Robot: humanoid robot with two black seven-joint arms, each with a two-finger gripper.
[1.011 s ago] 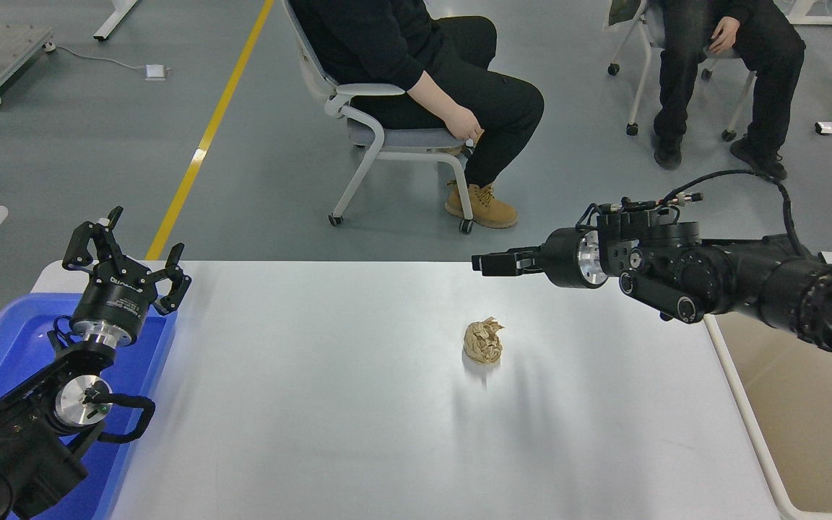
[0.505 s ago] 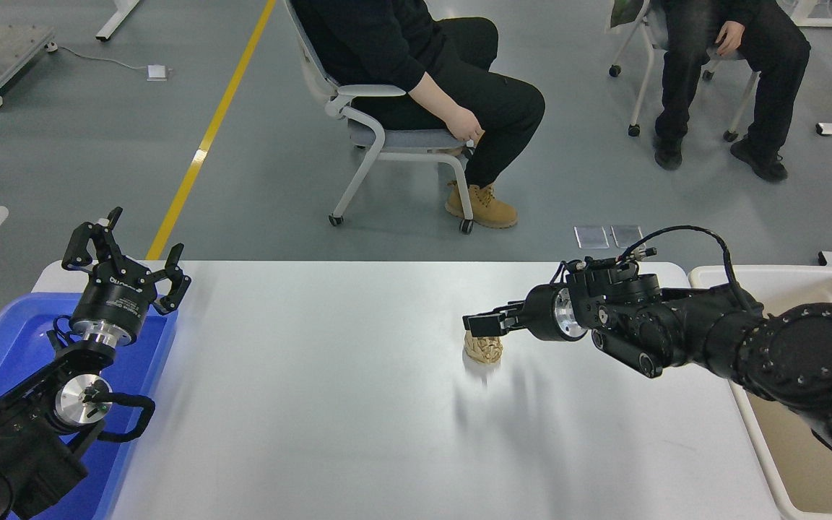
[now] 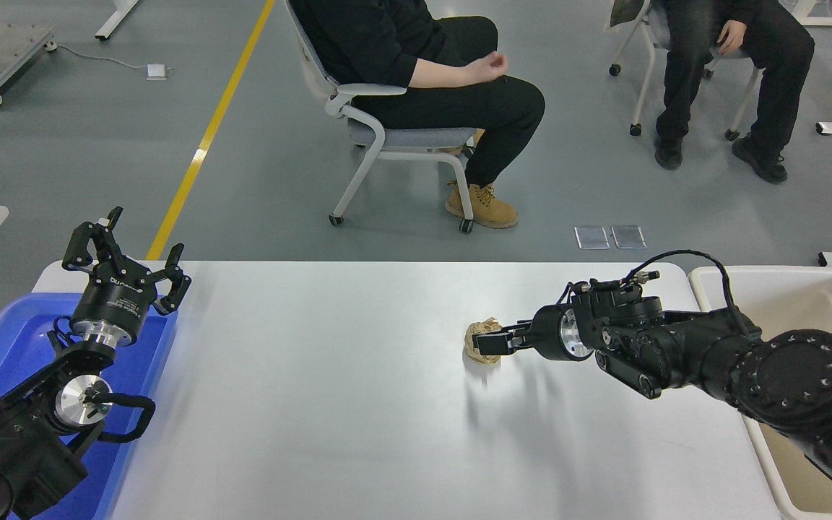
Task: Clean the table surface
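Observation:
A crumpled tan paper ball (image 3: 474, 338) lies on the white table surface (image 3: 315, 412), right of its middle. My right gripper (image 3: 492, 341) reaches in low from the right. Its fingers are open, one on each side of the ball's right part, and the ball rests on the table. My left gripper (image 3: 127, 249) is parked at the lower left, open and empty, above the table's left end.
A blue plastic tray (image 3: 4, 339) sits under the left arm at the table's left end. A beige bin (image 3: 806, 285) stands off the right end, under the right arm. Two people sit on chairs (image 3: 380, 137) beyond the far edge.
My right gripper came down from above the table's far side and moved left onto the paper ball. The seated person raised a hand. The left arm has not moved.

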